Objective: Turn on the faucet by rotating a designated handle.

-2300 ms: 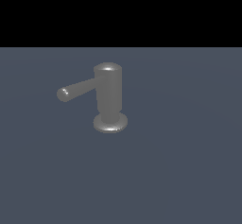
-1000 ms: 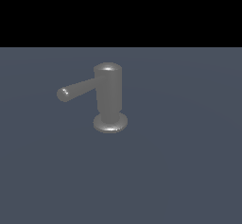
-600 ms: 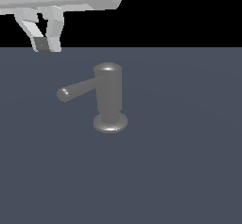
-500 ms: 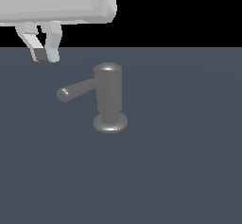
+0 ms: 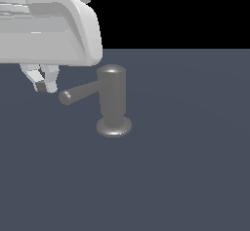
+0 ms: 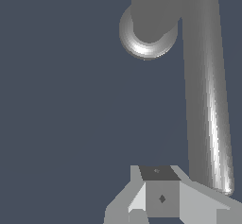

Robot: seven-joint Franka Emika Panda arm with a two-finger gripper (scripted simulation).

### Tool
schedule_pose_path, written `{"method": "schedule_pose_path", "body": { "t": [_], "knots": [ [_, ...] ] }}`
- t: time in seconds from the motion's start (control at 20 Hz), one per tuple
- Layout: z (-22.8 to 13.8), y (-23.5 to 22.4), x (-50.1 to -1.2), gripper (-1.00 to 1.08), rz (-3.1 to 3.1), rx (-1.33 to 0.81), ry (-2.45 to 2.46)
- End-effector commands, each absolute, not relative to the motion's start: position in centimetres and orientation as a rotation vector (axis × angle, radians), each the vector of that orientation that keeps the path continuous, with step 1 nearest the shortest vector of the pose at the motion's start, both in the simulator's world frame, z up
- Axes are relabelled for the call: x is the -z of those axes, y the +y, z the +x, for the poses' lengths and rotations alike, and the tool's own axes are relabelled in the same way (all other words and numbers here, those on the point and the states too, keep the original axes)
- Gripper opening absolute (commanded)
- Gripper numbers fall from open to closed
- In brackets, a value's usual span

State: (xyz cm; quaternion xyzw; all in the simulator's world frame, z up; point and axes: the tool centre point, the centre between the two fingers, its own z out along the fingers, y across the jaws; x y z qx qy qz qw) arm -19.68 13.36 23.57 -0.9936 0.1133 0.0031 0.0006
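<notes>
**One faucet, one handle, one end effector beside the rod's tip**

One faucet [image 5: 113, 101] stands upright on the dark blue-grey tabletop [image 5: 185, 166], a dull grey cylinder with a domed top and a round flared base. It is the only object on that surface. One handle [image 5: 80, 93] juts sideways from near the top of the faucet's body, running toward the exterior view's left and ending in a rounded tip.

One white arm fills the upper part of the exterior view to the left of the faucet. Its single end effector [image 5: 45, 86] hangs below the bulky white housing, just beside the handle's tip on the side away from the faucet body. Two fingers [image 5: 51, 80] can be counted, close together, with nothing between them; whether their pads actually meet I cannot tell. Whether they touch the rod is also unclear from here.

In the wrist view the handle [image 6: 208, 100] runs as one long bright rod from the faucet [image 6: 149, 27] to the finger pad [image 6: 161, 198], its tip ending just beside the pad
</notes>
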Motion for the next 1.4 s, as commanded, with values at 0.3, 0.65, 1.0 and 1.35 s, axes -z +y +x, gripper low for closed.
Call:
{"method": "schedule_pose_path", "body": {
  "t": [0.3, 0.65, 1.0, 1.35],
  "knots": [
    [-18.8, 14.2, -21.9, -1.00, -3.116, -0.001, 0.385],
    [-18.8, 13.8, -21.9, -1.00, -3.116, -0.001, 0.386],
    [-19.1, 10.6, -21.9, -1.00, -3.116, -0.001, 0.386],
    [-19.4, 7.3, -21.9, -1.00, -3.116, -0.001, 0.386]
  ]
}}
